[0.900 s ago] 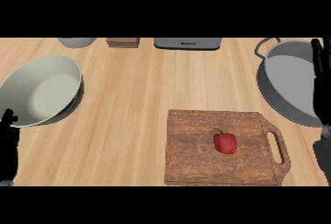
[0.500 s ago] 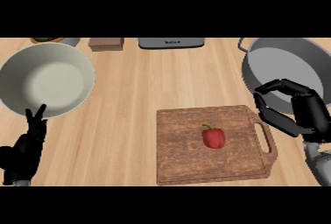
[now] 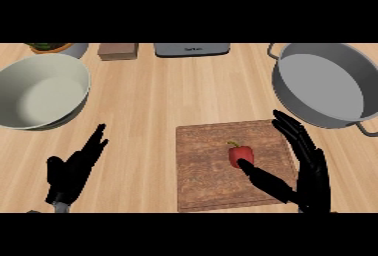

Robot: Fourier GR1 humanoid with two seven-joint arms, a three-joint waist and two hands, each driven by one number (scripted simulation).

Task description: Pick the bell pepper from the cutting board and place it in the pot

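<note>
- Head view, looking steeply down on a wooden counter [image 3: 159,107].
- Pepper [image 3: 241,154], red with a green stem, lies on the board [image 3: 207,165], near the board's middle.
- Board sits near and right of centre on the counter, its long side running left to right.
- Right hand [image 3: 310,170] is over the board's right side, fingers straight and spread, pointing far; its thumb [image 3: 266,182] reaches left, with its tip just near the pepper. Whether the thumb touches the pepper cannot be told. The hand is not closed round anything.
- Pot [image 3: 291,92], grey and round, stands at far right, well apart from the pepper; one handle shows at its far left rim and another at its near right.
- Left hand [image 3: 70,172] rests at near left, fingers straight and pointing far, holding nothing, over bare counter.
- Bowl [image 3: 44,92], pale and empty-looking, stands at far left.
- Along the far edge, from left: a small dish with something green [image 3: 48,47], a brown block [image 3: 118,51], and a grey appliance [image 3: 192,49].
</note>
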